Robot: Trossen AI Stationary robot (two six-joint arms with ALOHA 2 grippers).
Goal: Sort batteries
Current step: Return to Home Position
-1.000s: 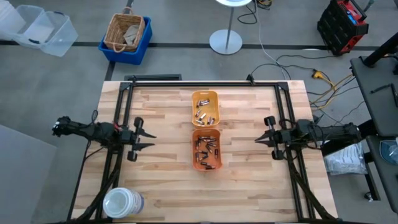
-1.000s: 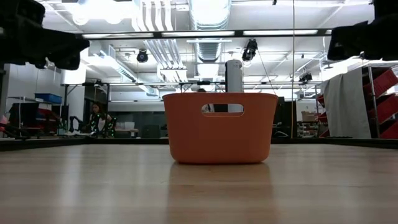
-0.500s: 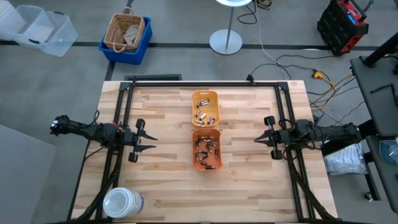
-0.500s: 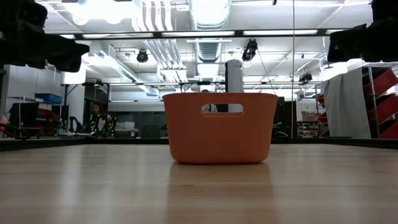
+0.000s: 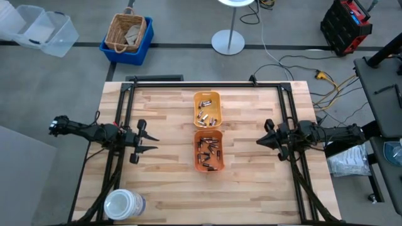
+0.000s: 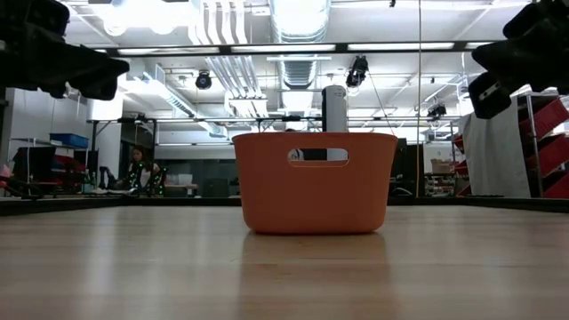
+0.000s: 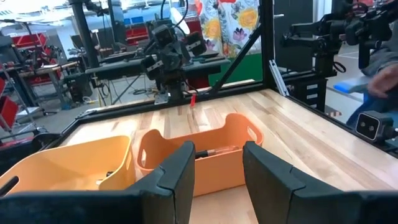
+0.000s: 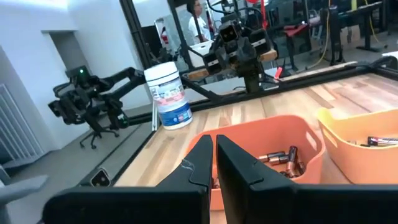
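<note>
Left gripper (image 5: 149, 142): hangs over the left side of the desk (image 5: 163, 182), well apart from both trays; fingers spread apart, nothing between them.
Right gripper (image 5: 261, 140): hangs over the right side of the desk, facing the trays; fingers drawn together to a thin slit, holding nothing.
Batteries (image 5: 209, 150): heaped in two lots, one in the orange tray (image 5: 196, 157) on the nearer side, one in the yellow tray (image 5: 195, 108) just beyond it.
Trays: end to end at the middle of the desk, touching or nearly so.
Desk boards: no loose battery visible, though so small a thing might escape the high view.
Stage (judged): sorting looks complete; both arms are clear of the trays.
Handling (judged): each battery is a light, rigid, smooth metal cylinder that rolls and slips readily.
Hold (judged): across the barrel at mid-length, fingers square to its axis; one lying uppermost in the heap is easiest.
White jar (image 5: 123, 204): stands at the near left corner, not involved.
</note>
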